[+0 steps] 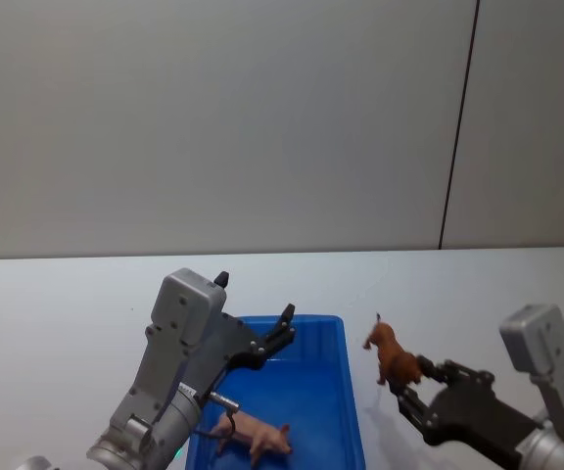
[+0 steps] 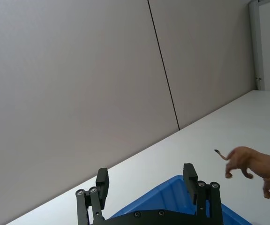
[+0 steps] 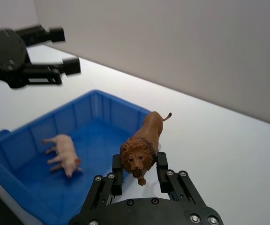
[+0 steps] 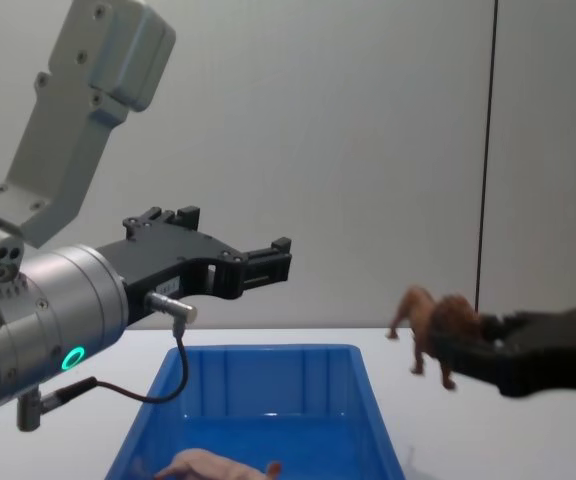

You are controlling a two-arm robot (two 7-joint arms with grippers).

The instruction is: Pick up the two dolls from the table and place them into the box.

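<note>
Our right tool [image 3: 138,165] clamps the brown doll [image 3: 146,140] aloft, just past the right rim of the box [image 3: 27,136]; the pink doll [image 3: 62,152] lies inside. We should carry ours over the middle, lower, then release. Our left tool [image 2: 145,174] hangs open above.

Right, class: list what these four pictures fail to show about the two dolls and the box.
1. Head view: the left arm covers the box's left side; the bottom edge cuts off its near end.
2. Chest view: the bottom edge cuts off the pink doll's underside.
3. Left wrist view: the right edge cuts off the brown doll's face.
4. Right wrist view: the brown doll's own body hides its hind legs.
</note>
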